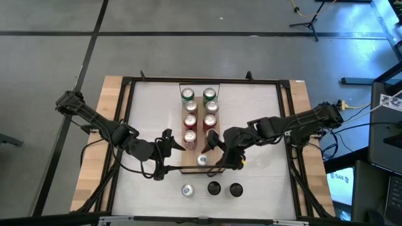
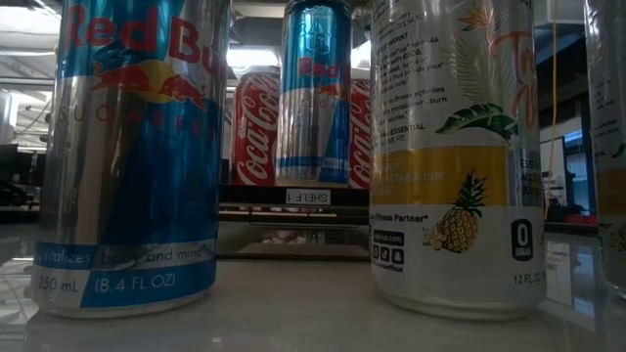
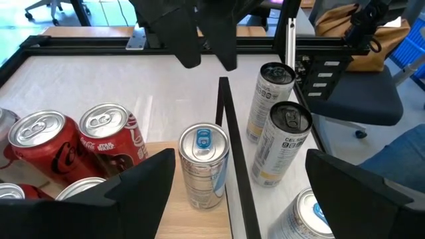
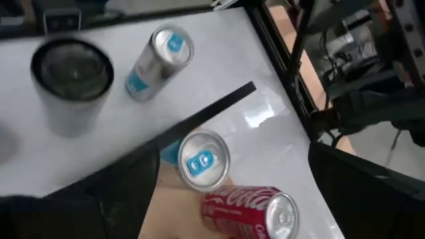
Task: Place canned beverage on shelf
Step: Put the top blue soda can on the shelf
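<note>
We see a slim silver and blue drink can [image 1: 202, 160] standing up straight on the near end of the long light-wood shelf [image 1: 188, 164], just past a red cola can [image 1: 190, 139]. The top of the slim can points up, so its long way runs up and down.

Our right gripper [image 1: 212, 142] hangs right beside this can, a little above it, with its fingers spread apart and nothing between them. It looks like the can has been let go there.

Our left gripper [image 1: 171, 145] waits on the other side of the shelf, also spread apart and empty.

Three more cans stand on the white table in front of the shelf. The silver one with a blue tab [image 1: 186, 189] is nearer our left gripper, we think.
</note>
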Controlling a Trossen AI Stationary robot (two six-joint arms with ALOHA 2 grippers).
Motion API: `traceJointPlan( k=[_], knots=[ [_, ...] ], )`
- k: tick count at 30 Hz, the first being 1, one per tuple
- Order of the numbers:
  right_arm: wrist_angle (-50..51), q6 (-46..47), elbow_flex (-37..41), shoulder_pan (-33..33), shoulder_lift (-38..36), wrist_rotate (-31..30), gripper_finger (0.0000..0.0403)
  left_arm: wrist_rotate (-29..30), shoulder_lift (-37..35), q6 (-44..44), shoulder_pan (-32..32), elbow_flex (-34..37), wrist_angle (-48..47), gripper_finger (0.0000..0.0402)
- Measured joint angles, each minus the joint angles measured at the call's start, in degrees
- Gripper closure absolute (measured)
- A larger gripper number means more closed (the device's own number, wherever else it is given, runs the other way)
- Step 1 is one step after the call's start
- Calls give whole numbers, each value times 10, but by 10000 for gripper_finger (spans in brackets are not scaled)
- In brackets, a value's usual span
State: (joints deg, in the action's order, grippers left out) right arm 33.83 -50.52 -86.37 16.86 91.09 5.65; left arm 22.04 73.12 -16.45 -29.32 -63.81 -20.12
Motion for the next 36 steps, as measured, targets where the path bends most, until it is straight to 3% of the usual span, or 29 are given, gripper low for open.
traceJointPlan(
  k=[13,22,36],
  knots=[
    [18,-131,0,0,14,0,26,20,0,-2,0,0,5,73],
    [16,-145,0,-6,76,-15,26,44,0,-21,0,0,6,73],
    [5,-142,0,-35,86,20,26,45,0,-30,0,0,6,73]
  ],
)
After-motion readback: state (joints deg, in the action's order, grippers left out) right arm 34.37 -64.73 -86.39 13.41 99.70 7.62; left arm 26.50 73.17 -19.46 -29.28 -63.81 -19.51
